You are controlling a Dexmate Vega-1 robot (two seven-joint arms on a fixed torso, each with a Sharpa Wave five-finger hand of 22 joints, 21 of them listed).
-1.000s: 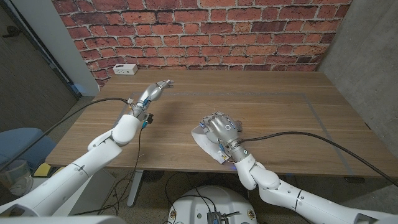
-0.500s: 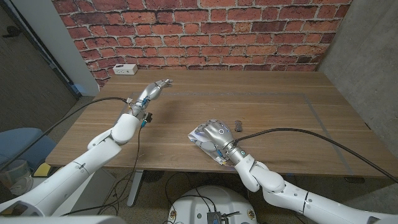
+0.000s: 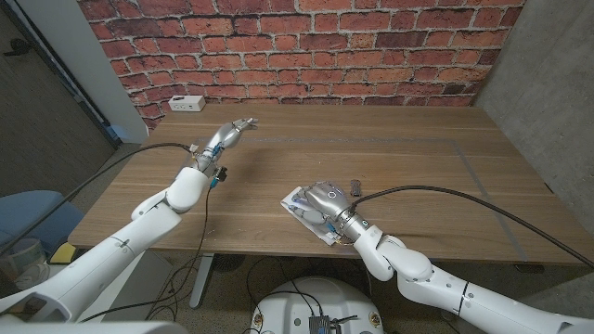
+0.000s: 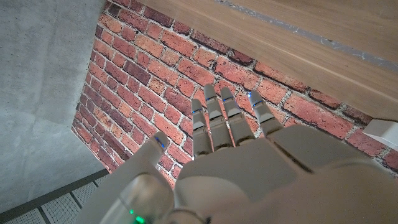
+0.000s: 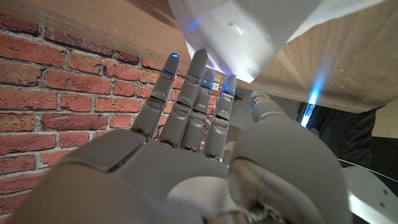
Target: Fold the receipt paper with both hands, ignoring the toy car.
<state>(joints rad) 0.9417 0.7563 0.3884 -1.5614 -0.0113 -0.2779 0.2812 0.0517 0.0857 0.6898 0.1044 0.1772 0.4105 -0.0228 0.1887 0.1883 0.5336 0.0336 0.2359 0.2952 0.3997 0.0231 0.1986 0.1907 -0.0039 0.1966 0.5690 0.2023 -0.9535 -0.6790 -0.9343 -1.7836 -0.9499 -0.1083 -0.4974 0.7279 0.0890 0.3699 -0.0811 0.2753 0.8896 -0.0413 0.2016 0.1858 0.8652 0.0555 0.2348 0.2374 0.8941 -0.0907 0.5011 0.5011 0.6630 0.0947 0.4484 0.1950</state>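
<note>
Receipt (image 3: 299, 206) largely covered by the right hand (image 3: 325, 199); folds cannot be made out. Small dark object (image 3: 354, 188) just beyond the hand, too small to be identified. Fingers' contact hidden.

Table (image 3: 408, 176) – wood, matt, smooth, visible grain, a faint taped outline on it. Receipt paper (image 3: 297, 202) under my right hand (image 3: 327, 199) – thin white paper, matt, looks slightly creased; in the right wrist view it glows bright white (image 5: 249, 31). My hands are metal-looking, silvery-grey, satin sheen; my left hand (image 3: 227, 136) has the same finish. Arm shells (image 3: 148, 218) – white plastic, glossy. Cables (image 3: 464, 199) are black, rubbery, matt. Brick wall (image 3: 306, 46) – rough, red, matt mortar lines. Side wall (image 3: 548, 83) looks like grey concrete, dull. Small box (image 3: 187, 103) by the bricks – white plastic, smooth.
</note>
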